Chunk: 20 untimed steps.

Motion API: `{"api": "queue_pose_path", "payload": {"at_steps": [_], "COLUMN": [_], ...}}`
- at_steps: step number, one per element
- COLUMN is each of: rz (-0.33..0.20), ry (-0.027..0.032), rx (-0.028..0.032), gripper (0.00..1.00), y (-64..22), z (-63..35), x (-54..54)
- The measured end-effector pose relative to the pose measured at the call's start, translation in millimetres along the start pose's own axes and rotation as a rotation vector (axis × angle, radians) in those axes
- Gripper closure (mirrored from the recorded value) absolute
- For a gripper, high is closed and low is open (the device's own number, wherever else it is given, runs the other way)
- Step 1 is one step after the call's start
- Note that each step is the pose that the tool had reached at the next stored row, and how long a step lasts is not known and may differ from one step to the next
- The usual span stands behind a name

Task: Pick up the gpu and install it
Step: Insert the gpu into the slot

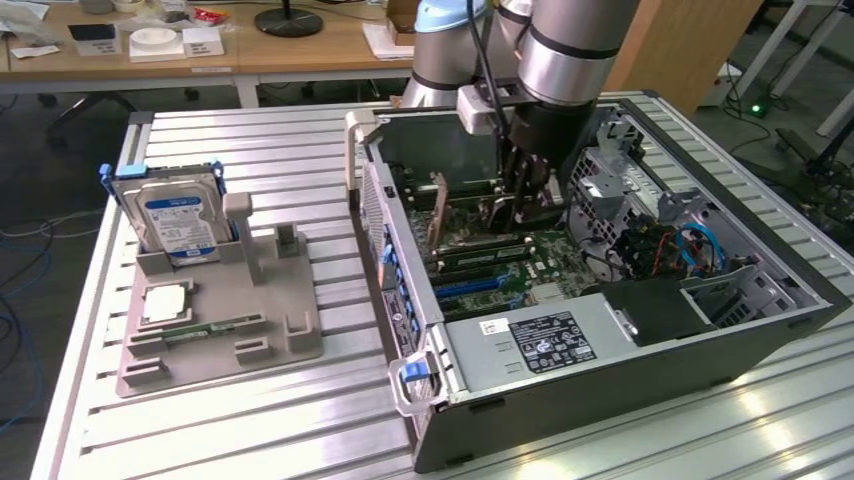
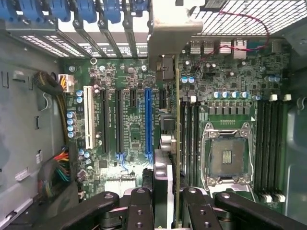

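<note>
- Far on the exterior view's left, on the slatted metal table (image 1: 267,420): grey holder (image 1: 254,300) with a silver, blue-labelled hard drive (image 1: 174,215) upright in its rear slot.
- In front of the drive, on the same holder: flat square chip (image 1: 163,303), and just beside it a narrow green memory stick (image 1: 200,330) lying in a groove.
- Next along, well apart from the holder: open computer case (image 1: 627,395) on its side, motherboard (image 1: 494,270) facing up.
- Reaching down into the case from above: arm (image 1: 561,50), with the gripper (image 1: 523,205) low over the board.
- In the wrist view: gripper (image 2: 168,203) with black fingers (image 2: 140,206) clamped from both sides on the gpu (image 2: 177,115).
- The gpu edge-on and upright, pale bracket end at the case's rear wall by the blue latches (image 2: 86,9); board edge between the long blue slot (image 2: 148,120) and the black memory slots (image 2: 191,143), near the empty processor socket (image 2: 229,153).
- Seated in a slot or just above one: cannot tell.
- Toward the exterior view's right: labelled power supply (image 1: 541,345) in the near corner, blue cables (image 1: 694,250) beyond it.
</note>
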<state>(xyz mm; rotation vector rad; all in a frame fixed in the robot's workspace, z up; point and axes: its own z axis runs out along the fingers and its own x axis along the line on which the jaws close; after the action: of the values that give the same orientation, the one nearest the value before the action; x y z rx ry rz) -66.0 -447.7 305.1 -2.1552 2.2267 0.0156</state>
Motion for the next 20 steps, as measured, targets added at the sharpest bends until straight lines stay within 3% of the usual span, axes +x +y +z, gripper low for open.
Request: {"api": "queue_pose_path", "payload": {"at_steps": [6,20], "rz": [0.015,0.033], "ry": [0.0006,0.0012], "rx": [0.0005,0.0], "gripper": [0.72,0.72], "y": [8.3,8.2], "z": [7.5,18.6], "x": [0.6,15.2]}}
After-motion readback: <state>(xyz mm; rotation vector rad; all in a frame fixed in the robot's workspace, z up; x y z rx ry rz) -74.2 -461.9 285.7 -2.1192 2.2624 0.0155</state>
